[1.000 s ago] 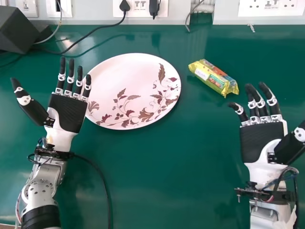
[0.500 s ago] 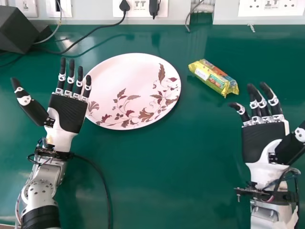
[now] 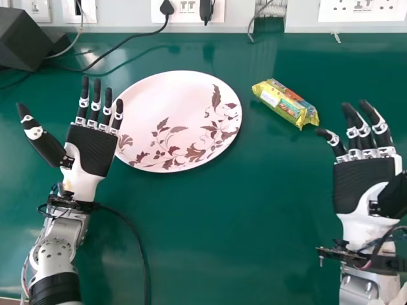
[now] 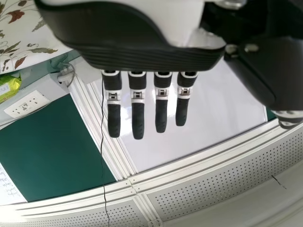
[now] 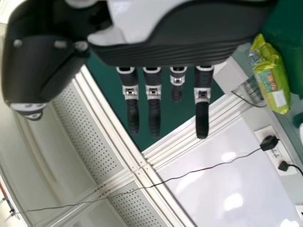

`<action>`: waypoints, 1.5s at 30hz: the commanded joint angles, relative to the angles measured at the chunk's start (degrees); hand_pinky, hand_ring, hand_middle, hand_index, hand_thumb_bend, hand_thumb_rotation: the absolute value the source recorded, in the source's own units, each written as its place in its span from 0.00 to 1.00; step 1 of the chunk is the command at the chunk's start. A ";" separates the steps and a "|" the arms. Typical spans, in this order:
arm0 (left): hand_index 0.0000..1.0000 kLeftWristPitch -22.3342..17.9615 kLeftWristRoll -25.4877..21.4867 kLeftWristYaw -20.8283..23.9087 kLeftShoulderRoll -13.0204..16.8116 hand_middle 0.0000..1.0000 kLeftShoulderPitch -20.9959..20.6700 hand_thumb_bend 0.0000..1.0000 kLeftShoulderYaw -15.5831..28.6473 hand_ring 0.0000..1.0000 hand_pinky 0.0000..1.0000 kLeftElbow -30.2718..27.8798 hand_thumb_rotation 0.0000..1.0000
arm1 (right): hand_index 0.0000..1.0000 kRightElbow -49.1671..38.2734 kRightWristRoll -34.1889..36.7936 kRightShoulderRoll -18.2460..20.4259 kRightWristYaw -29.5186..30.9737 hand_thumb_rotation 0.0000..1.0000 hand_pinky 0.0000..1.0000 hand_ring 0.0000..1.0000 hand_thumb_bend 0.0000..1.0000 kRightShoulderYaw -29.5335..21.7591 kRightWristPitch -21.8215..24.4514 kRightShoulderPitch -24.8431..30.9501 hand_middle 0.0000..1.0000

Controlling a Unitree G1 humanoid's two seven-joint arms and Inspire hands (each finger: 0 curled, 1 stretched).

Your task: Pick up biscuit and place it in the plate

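The yellow biscuit packet (image 3: pixel 287 105) lies flat, its length running from ten to four o'clock, just beside the plate (image 3: pixel 156 105) toward three. The pale, round plate lies face-up, brown-red leaves curving clockwise from one to eight.

Deep green coloured the worktop (image 3: pixel 222 248), against a pinkish-white plate (image 3: pixel 152 95) patterned with maroon and brown leaves on curling stems, the spray bending round the side toward the worktop's near and right edges. Nearer the far edge, a bright yellow biscuit packet (image 3: pixel 289 113) bore orange, red and blue patches and a white label. The left hand (image 3: pixel 91 151) and right hand (image 3: pixel 362 184) had black palms and black fingers banded in white. A box (image 3: pixel 22 38) at the far left corner was dark grey.
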 commanded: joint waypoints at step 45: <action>0.92 -0.37 2.07 -1.57 0.21 0.87 1.72 0.99 0.49 0.81 0.71 6.85 0.82 | 0.72 -10.13 -33.60 -5.85 -14.82 0.69 0.53 0.66 0.91 0.17 -0.86 -4.97 0.72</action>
